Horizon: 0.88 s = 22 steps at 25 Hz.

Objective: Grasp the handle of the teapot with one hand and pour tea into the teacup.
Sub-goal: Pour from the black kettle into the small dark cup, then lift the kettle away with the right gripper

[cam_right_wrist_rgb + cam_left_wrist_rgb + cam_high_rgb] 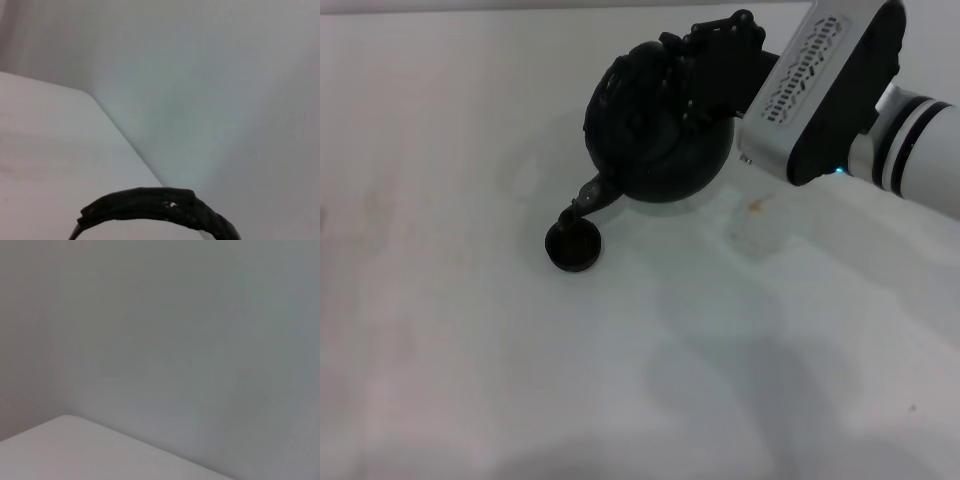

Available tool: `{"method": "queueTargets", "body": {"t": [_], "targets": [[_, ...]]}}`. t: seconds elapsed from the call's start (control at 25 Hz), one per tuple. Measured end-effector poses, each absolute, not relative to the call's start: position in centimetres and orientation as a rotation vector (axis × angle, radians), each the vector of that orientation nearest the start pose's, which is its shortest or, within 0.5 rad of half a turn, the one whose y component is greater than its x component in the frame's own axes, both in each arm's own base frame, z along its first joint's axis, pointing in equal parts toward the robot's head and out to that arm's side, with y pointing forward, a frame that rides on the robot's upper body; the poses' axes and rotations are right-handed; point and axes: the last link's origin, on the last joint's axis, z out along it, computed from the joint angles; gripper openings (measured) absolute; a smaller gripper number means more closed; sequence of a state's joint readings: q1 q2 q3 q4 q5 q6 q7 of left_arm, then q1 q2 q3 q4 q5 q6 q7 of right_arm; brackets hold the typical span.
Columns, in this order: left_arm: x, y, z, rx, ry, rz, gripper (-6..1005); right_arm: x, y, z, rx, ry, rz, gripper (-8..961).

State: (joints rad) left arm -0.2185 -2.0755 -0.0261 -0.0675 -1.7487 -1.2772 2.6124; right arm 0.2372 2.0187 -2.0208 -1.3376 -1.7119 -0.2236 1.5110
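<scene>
From the head view the right pincer (705, 65) is clamped on the handle (670, 75) of the teapot (655, 125), tipped with its spout over the teacup (572, 244) on the surface (470, 350), so the tilt should stay slow and the spout centred, while the right wrist view shows only the handle's arch (150, 207) and the left wrist view shows no left pincer.

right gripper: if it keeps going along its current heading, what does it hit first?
The right gripper already sits at the ribbed black arched handle atop the round matte-black teapot. Further on comes the teapot's body, probably; depth is unclear.

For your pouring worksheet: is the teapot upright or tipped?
Tipped. The teapot leans with its spout down over the teacup; the right gripper is at its handle.
</scene>
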Motion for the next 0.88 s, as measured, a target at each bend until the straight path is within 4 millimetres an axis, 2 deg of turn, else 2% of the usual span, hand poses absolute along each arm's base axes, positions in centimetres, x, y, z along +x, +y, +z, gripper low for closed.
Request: {"method": "queueTargets", "body": {"t": [0.88], "targets": [[-41.14, 23.01, 0.51, -1.292, -0.961, -0.779, 888, 15.67, 33.04, -6.71, -2.242, -0.168, 0.208, 135]]}}
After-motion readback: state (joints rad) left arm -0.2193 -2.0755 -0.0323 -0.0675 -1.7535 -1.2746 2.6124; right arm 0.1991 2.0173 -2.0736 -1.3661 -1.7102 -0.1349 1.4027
